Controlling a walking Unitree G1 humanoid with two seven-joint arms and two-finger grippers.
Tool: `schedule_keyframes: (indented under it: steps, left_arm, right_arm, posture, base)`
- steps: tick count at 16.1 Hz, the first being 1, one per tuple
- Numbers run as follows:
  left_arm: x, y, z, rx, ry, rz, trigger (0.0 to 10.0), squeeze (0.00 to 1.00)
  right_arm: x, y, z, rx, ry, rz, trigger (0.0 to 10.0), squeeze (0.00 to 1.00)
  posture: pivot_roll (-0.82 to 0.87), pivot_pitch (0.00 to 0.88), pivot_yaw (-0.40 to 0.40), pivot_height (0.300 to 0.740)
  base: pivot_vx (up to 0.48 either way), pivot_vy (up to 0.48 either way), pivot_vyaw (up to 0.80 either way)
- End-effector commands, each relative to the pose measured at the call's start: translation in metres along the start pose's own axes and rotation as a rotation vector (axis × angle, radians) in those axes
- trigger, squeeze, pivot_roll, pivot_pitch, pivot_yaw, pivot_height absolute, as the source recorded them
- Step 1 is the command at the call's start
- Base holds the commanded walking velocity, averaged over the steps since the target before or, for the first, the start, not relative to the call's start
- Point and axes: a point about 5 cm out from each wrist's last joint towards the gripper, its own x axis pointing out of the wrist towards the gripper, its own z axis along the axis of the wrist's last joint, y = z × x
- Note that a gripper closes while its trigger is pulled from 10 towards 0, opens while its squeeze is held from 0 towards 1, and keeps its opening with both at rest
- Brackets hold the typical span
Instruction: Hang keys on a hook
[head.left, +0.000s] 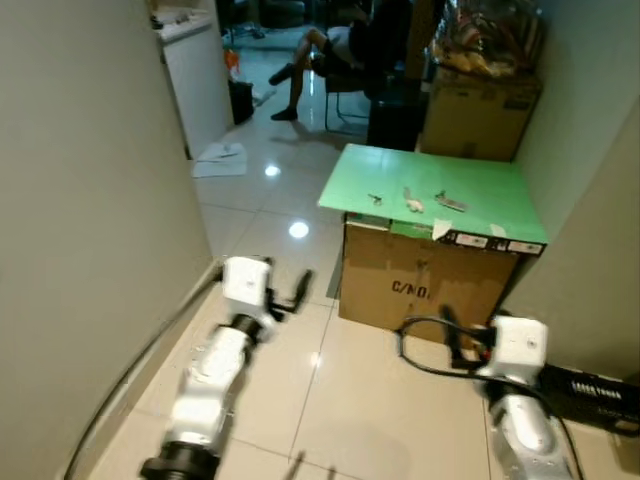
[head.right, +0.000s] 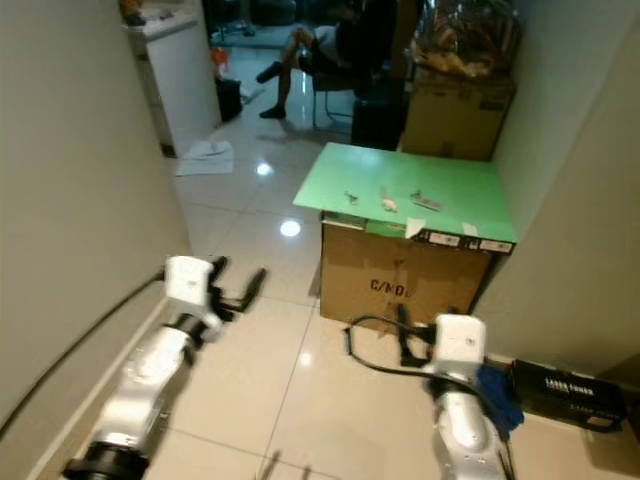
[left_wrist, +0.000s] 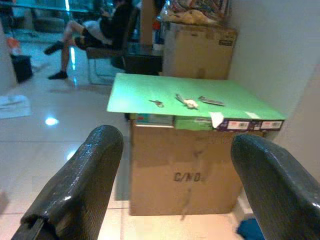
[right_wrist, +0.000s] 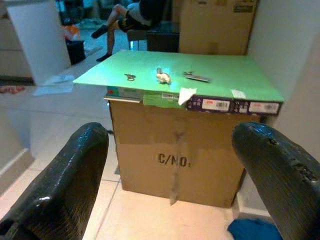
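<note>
both arms reach forward high above the floor, left pincer (left_wrist: 170, 190) and right pincer (right_wrist: 170, 190) spread and empty; the keys (head.left: 375, 199) lie on the green surface (head.left: 480, 185) ahead.

green board (head.left: 440, 185), brown cardboard box (head.left: 385, 280)

The cardboard box (right_wrist: 175, 155) under the green board (right_wrist: 210, 75) bears "C/NO." in dark letters on its front face; a black case (head.left: 595, 395) on the floor at four o'clock of the box carries white lettering too blurred to read; the labels (right_wrist: 235, 106) along the board's front edge are illegible.
</note>
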Motion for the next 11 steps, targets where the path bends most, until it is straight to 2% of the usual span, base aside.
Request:
schedule_keyframes:
  steps: [1,3,11]
  left_arm:
    - [-0.0026,0.0094,0.0050,0.021,-0.015,0.028,10.0,0.00]
    - [-0.0029,0.0078,0.0039,0.025,-0.011,0.023,10.0,0.00]
    - [0.0015,0.0142,0.0023,0.035,0.010,0.073,10.0,0.00]
  right_arm:
    - [0.0030,0.0073,0.0060,0.011,-0.024,0.021,10.0,0.00]
    - [0.0027,0.0093,0.0063,0.011,-0.026,0.025,10.0,0.00]
    - [-0.0039,0.0121,0.0004,0.015,-0.001,0.030,10.0,0.00]
  posture:
    - [-0.15,0.000,-0.002,0.740]
    - [-0.16,0.000,0.002,0.740]
    - [-0.16,0.000,0.016,0.740]
  base:
    - [0.409,-0.247,0.00]
    - [0.411,-0.244,0.00]
    - [0.468,0.000,0.00]
